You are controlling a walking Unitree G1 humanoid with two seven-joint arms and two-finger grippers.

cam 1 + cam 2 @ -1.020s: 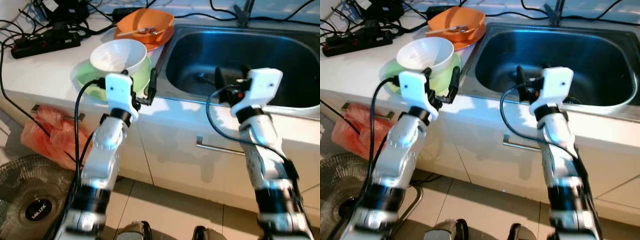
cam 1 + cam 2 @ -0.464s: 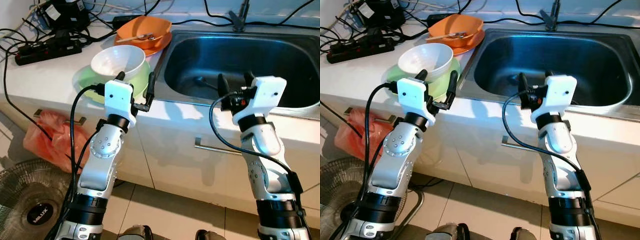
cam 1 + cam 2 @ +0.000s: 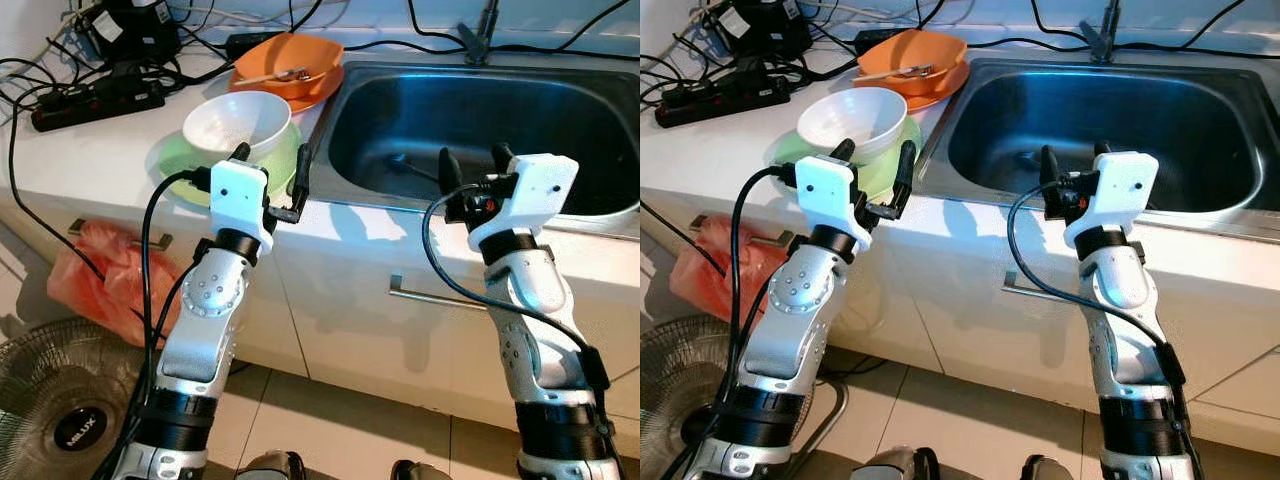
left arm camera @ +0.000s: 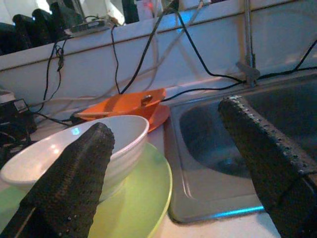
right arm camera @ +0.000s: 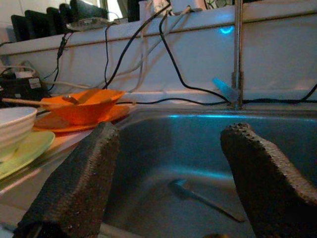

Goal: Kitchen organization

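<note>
A round white ceramic bowl [image 3: 237, 121] is sitting on a flat pale green plate [image 3: 172, 160] on the white tabletop [image 3: 90, 140], just beyond the left gripper [image 3: 268, 170], whose fingers [image 4: 74, 168] are standing wide apart and holding nothing. Behind it an orange bowl [image 3: 290, 60] is resting beside the stainless steel sink [image 3: 480, 110]. The right gripper [image 3: 472, 165] is hovering over the sink's front edge, its fingers also spread and touching nothing. A metal spoon [image 5: 200, 196] is lying in the basin.

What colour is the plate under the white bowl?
Light green plate, clearest in the left eye view.
</note>
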